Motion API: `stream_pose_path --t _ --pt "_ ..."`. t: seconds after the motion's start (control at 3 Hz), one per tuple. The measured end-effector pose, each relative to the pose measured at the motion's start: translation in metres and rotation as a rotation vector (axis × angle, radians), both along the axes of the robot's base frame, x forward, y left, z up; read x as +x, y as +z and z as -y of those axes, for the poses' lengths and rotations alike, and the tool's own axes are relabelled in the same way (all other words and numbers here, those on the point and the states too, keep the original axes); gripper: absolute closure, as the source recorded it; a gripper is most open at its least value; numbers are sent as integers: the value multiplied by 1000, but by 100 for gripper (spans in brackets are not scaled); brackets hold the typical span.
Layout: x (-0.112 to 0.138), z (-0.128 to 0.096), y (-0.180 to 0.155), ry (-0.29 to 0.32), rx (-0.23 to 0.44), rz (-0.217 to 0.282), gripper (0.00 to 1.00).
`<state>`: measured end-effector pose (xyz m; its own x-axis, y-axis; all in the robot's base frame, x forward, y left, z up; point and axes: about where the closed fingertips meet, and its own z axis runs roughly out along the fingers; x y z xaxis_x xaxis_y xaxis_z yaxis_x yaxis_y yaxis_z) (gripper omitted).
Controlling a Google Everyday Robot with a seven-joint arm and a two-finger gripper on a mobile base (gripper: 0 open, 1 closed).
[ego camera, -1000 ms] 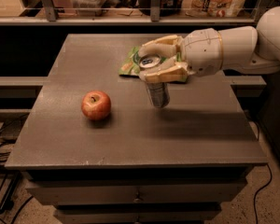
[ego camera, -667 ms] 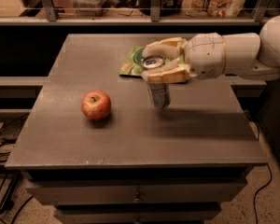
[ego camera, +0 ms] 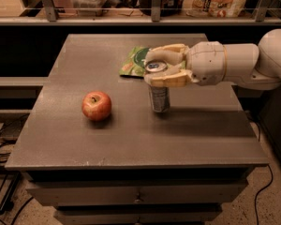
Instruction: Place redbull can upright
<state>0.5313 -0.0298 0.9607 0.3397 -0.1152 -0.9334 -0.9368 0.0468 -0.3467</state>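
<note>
Grey laminate, dull and lightly scuffed, forms the top of the desk [ego camera: 131, 139], with drawer fronts seen beneath its near edge. A red apple [ego camera: 96, 105] is set left of centre, well apart from the work and so out of the way. To its right, near the middle, the redbull can [ego camera: 159, 99] is upright, its base on or just above the surface — contact cannot be told for certain. The gripper [ego camera: 150, 70], reached in from the right, is opening around the can's upper end, one finger in front and one behind, the silver top showing between them — a grasp judged high enough for the base to be set flat. Just behind, a green packet [ego camera: 132, 64] lies flat; a cluttered shelf [ego camera: 131, 20] is seen beyond.
</note>
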Motion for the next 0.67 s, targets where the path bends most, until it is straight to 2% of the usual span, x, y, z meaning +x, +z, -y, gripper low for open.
stream_pose_path --t 0.67 --pt "-3 3 -10 30 15 31 35"
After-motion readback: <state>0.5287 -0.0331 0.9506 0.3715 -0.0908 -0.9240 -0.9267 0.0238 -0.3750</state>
